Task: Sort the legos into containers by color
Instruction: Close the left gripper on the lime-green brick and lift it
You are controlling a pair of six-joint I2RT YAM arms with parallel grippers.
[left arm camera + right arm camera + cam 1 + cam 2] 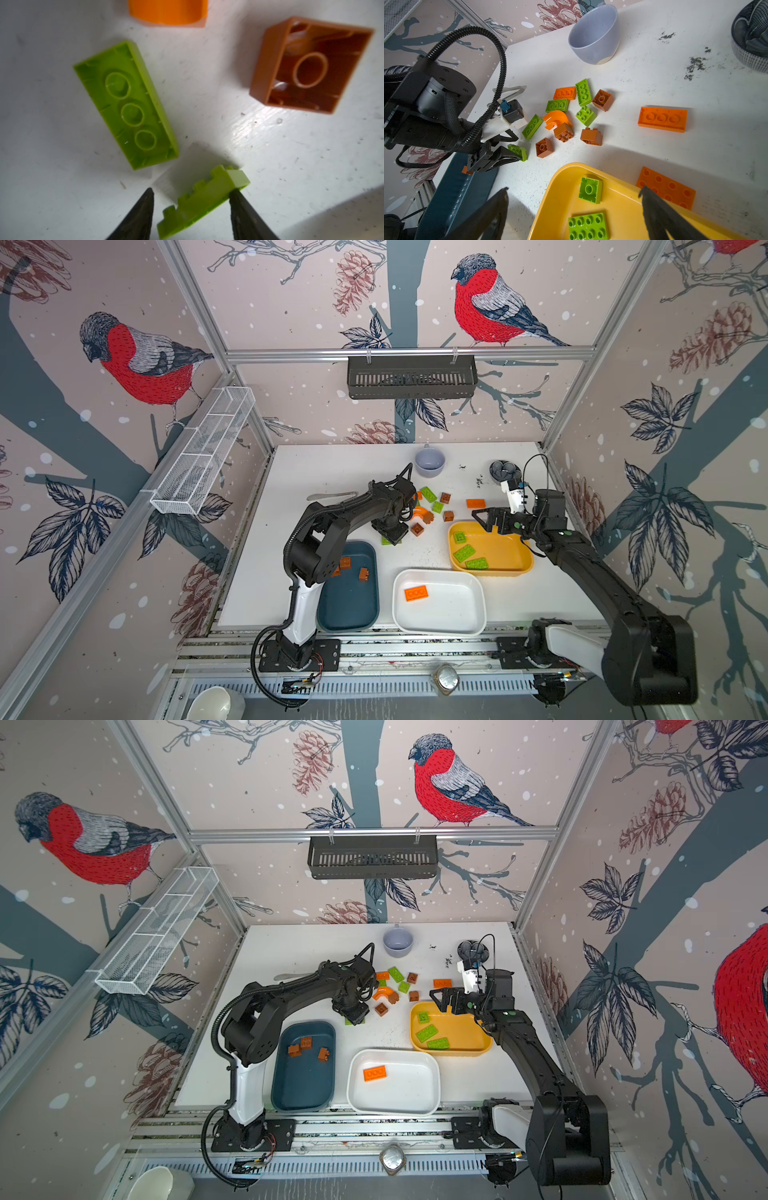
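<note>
Your left hand [191, 190], near the yellow tray [498, 551], is half open; a tilted green plate [199, 201] leans on one finger [242, 214]. Your right hand [574, 188] gapes empty over that tray, which holds three green plates [464, 552].

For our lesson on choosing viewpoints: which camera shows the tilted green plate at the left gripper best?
The left wrist view: the green plate is close up, tilted, studs visible. The right wrist view shows it small; in both top views the left gripper hides most of it.
</note>
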